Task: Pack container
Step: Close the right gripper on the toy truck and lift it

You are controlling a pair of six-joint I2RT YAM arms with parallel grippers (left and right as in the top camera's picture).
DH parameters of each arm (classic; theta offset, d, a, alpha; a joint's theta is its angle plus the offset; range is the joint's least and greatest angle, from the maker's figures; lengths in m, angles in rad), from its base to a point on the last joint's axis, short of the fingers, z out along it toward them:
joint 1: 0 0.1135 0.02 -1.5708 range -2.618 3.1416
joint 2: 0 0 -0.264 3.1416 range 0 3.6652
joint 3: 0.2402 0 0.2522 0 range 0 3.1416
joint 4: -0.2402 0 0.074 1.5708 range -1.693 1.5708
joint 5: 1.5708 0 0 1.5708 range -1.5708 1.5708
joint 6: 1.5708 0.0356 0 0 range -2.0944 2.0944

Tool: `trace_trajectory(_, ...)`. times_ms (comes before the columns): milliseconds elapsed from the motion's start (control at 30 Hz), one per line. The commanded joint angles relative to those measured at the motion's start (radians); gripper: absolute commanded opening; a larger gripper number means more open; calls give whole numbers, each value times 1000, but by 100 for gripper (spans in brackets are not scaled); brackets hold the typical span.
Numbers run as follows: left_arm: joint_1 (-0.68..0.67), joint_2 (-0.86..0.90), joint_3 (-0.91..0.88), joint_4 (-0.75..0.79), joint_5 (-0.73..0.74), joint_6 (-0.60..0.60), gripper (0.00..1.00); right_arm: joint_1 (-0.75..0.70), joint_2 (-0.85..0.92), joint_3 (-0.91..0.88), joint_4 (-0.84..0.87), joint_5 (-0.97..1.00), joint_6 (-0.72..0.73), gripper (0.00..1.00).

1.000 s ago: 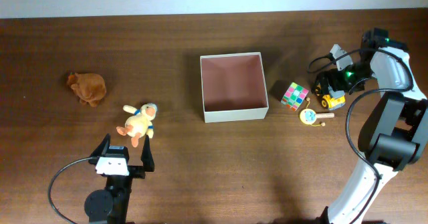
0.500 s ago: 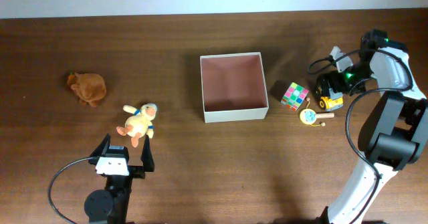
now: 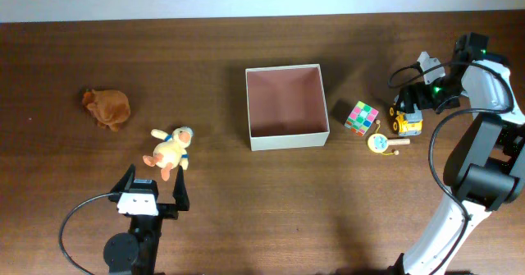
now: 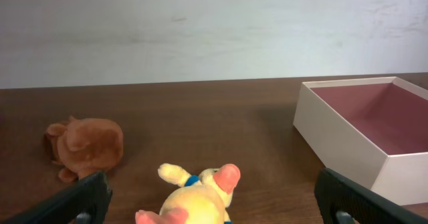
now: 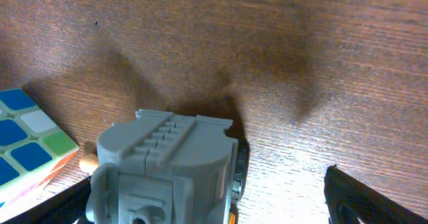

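Shallow square container (image 3: 289,139), white-walled, reddish-brown inside, is seen. Right of it, right claw (image 5: 210,204) is held wide around toy truck (image 5: 167,157); left claw (image 4: 221,200) wide, empty.

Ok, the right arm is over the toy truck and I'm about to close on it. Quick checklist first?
1. Right gripper open: ok, fingers wide apart.
2. Toy truck between the fingers: ok, but off-centre, nearer one finger.
3. Finger clearance from the puzzle cube: cannot tell; the cube sits close beside the truck.
4. Container ready to receive: ok, nothing inside.
5. Left gripper out of the way: ok, open, by the plush duck, on the other side of the container from the truck.
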Motion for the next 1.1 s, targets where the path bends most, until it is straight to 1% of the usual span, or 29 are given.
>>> trace_trajectory(0, -4, -5, -3, -5, -4, 15, 99, 2, 17, -34, -8, -11, 6, 95)
trace_trajectory(67, -4, -5, -3, -5, -4, 15, 99, 8, 17, -57, -6, -22, 6, 95)
trace_trajectory(167, -4, -5, -3, -5, -4, 15, 99, 12, 17, -90, 13, -59, 6, 100)
trace_trajectory(400, -4, -5, -3, -5, -4, 15, 99, 12, 17, -102, 31, -146, 6, 99)
trace_trajectory(533, -4, -5, -3, -5, -4, 15, 99, 12, 17, -102, 32, -145, 6, 100)
trace_trajectory(600, -4, -5, -3, -5, -4, 15, 99, 12, 17, -102, 36, -121, 6, 93)
trace_trajectory(633, -4, -5, -3, -5, -4, 15, 99, 13, 17, -102, 39, -89, 6, 88)
trace_trajectory(733, -4, -5, -3, -5, -4, 15, 99, 12, 17, -102, 38, -33, 7, 83)
trace_trajectory(1067, -4, -5, -3, -5, -4, 15, 99, 13, 17, -102, 55, 59, 34, 84)
